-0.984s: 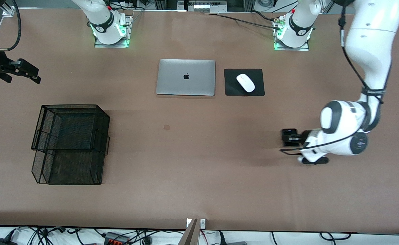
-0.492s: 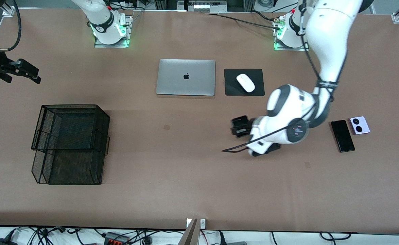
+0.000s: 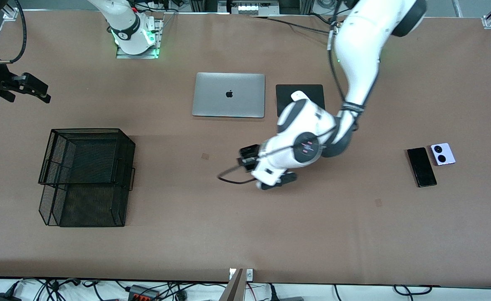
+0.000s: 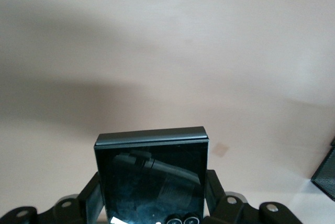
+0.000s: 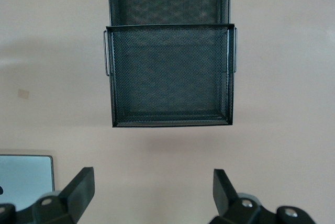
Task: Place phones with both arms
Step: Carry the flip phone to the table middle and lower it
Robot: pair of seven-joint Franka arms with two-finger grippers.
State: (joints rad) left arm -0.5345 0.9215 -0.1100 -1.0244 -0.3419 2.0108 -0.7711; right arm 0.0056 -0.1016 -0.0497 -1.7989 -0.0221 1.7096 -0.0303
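Table [image 3: 245, 234]: brown surface, both arm bases along the edge farthest from the front camera

Left arm [image 3: 356, 50]: reaches out over the middle of the table, wrist bent low. Left gripper [image 3: 249, 155] hangs in the air over bare table, between the laptop and the front edge; its fingers [image 4: 90, 203] pinch the black flip phone [image 4: 152, 174] by its two sides, the phone's glossy face toward the wrist camera

Right arm [image 3: 122, 21]: waits. Right gripper [image 5: 149, 192] is held up over the table at the right arm's end, fingers spread wide with nothing between them, looking down on the wire basket

Long black phone [image 3: 421, 167]: flat on the table toward the left arm's end, well apart from the left gripper

Lavender-white flip phone [image 3: 442, 154]: just beside the long black phone, a little farther from the front camera, two round black lenses facing up

Wire basket [image 3: 86, 175]: black mesh, two tiers, toward the right arm's end

Laptop [image 3: 228, 95]: silver, lid closed, near the middle

Mouse pad [image 3: 289, 94]: black, beside the laptop; the mouse [image 3: 297, 95] on it is mostly hidden by the left arm
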